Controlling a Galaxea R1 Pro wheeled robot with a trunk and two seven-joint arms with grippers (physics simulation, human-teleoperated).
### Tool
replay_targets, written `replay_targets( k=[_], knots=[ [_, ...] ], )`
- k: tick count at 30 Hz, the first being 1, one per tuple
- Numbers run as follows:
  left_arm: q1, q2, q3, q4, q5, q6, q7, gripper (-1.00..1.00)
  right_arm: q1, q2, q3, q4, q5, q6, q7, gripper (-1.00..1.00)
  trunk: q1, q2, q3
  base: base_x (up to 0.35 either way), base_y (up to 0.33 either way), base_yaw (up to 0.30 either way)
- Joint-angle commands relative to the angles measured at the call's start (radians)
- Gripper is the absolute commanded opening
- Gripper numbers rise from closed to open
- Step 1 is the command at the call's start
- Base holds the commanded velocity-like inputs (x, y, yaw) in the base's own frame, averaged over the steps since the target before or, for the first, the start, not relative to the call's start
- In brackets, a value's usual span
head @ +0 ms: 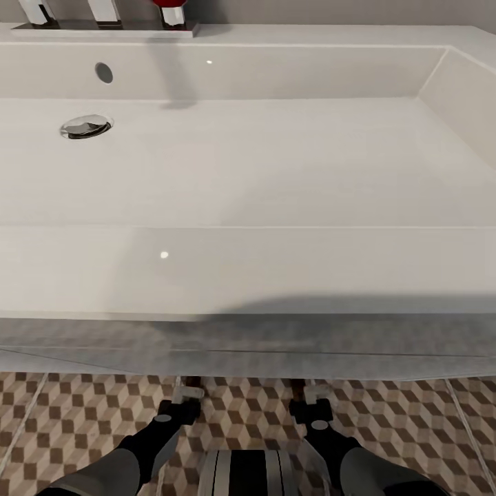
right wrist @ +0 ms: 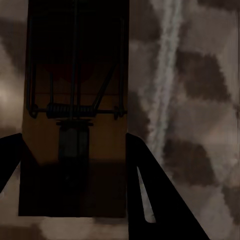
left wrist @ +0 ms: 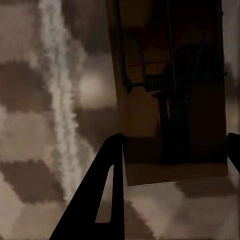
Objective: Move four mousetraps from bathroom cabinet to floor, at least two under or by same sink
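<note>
Left hand [left wrist: 172, 165] clamped on a mousetrap [left wrist: 170, 100], right hand [right wrist: 72, 165] clamped on a second trap [right wrist: 75, 100], both low over the tiled floor [head: 89, 413], beneath the sink [head: 241, 269] front edge

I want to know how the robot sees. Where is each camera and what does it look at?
Head: looks down at the white sink and tiled floor; both arms show.
Left wrist: near the left fingers, facing a mousetrap on the floor.
Right wrist: near the right fingers, facing another mousetrap.
Shared: all three show the patterned floor.
</note>
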Motion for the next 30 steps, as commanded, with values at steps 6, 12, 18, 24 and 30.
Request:
replay_targets(
  k=[6,12,18,24,30],
  knots=[
    [-0.006,0.0,-0.009,-0.013,0.011,0.001,0.008,-1.0,-0.002,0.001,0.007,-0.031,0.003,0.001,-0.006,-1.0,0.0,0.0,-0.001,0.0,0.0,0.0],
    [-0.008,-0.001,-0.009,-0.008,0.011,0.001,0.008,-1.0,-0.002,0.024,0.009,-0.037,0.025,0.001,-0.006,-1.0,0.0,0.0,-0.001,0.0,0.0,0.0],
    [-0.008,-0.002,-0.009,-0.003,0.01,0.0,0.008,-1.0,-0.002,0.036,0.009,-0.049,0.047,0.001,-0.006,-1.0,0.0,0.0,-0.001,0.0,0.0,0.0],
    [-0.008,-0.004,-0.009,-0.012,0.007,-0.001,0.008,-1.0,-0.002,0.037,0.009,-0.052,0.05,-0.001,-0.005,-1.0,0.0,0.0,-0.001,0.0,0.0,0.0],
    [-0.008,-0.004,-0.009,-0.013,0.007,-0.001,0.008,-1.0,-0.002,0.037,0.008,-0.053,0.05,-0.002,-0.005,-1.0,0.0,0.0,-0.001,0.0,0.0,0.0]
  ],
)
